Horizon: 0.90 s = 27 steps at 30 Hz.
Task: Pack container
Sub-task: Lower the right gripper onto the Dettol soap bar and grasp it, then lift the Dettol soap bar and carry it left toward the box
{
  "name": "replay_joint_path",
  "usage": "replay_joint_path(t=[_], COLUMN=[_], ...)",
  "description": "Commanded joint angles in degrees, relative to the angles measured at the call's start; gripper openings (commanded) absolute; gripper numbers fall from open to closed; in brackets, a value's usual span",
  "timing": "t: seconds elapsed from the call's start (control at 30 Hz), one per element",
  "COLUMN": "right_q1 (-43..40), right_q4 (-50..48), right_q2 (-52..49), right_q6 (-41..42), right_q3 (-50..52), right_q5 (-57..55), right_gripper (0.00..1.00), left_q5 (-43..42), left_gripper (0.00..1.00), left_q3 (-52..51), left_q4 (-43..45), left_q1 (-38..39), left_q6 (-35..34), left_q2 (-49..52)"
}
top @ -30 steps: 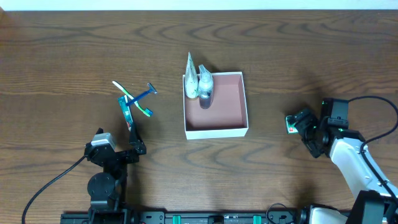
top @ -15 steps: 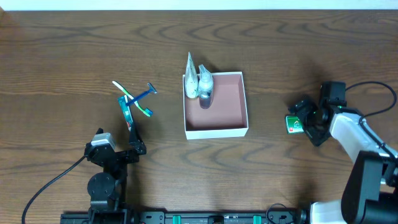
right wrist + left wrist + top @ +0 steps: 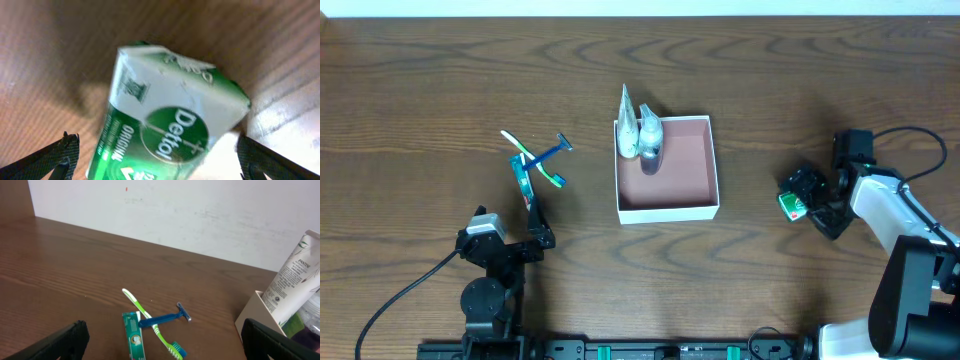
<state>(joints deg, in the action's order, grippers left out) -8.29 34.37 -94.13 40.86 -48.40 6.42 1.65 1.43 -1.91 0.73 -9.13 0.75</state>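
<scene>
two arms sit at a wooden table (image 3: 420,80), one on each side of the container (image 3: 668,211). the container lies open side up near the table's middle, and most of its pinkish-brown bottom is bare. in its far-left corner a white tube (image 3: 626,125) leans on the wall, with its top sticking out past the rim. a clear bottle (image 3: 650,142) lies right beside the tube, touching it. the left wrist view shows the word pantene on the tube. well apart from the container, on its left, three small things lie in a loose pile on the wood. a green-and-white toothbrush (image 3: 532,160) is crossed by a blue razor (image 3: 550,151), and a green paste tube (image 3: 525,182) lies against them. the left gripper (image 3: 538,238) sits nearer the robot than that pile, also left of the container. its jaws are spread wide with nothing between them. the right gripper (image 3: 812,197) is well to the container's right, low over the table, its jaws also spread wide. a green-and-white soap box (image 3: 792,203) marked dettol lies tilted between its fingers, filling the right wrist view. the jaws are not clamped on it, and whether a fingertip touches the box cannot be told.
</scene>
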Motion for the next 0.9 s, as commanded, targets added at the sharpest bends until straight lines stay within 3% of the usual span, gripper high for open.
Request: replay_joint_path(t=[0.0, 0.33, 0.57, 0.87], right_q1=[-0.3, -0.1, 0.4, 4.1], right_q4=[-0.2, -2.1, -4.4, 0.4], right_q2=[-2.6, -2.6, -2.6, -2.6], right_q6=[-1.2, 6.6, 6.7, 6.8], right_q3=[0.3, -2.3, -2.3, -2.3], right_q5=[-0.4, -5.8, -7.3, -9.0], right_gripper=[0.99, 0.99, 0.99, 0.99], left_q5=[0.4, 0.4, 0.4, 0.4], left_gripper=[0.98, 0.98, 0.98, 0.98], left_q3=[-1.2, -1.2, -1.2, -1.2], left_q4=[-2.1, -2.1, -2.1, -2.1], left_q1=[-0.3, -0.3, -0.3, -0.3], left_q6=[0.5, 0.5, 0.5, 0.5], left_q2=[0.0, 0.0, 0.0, 0.0])
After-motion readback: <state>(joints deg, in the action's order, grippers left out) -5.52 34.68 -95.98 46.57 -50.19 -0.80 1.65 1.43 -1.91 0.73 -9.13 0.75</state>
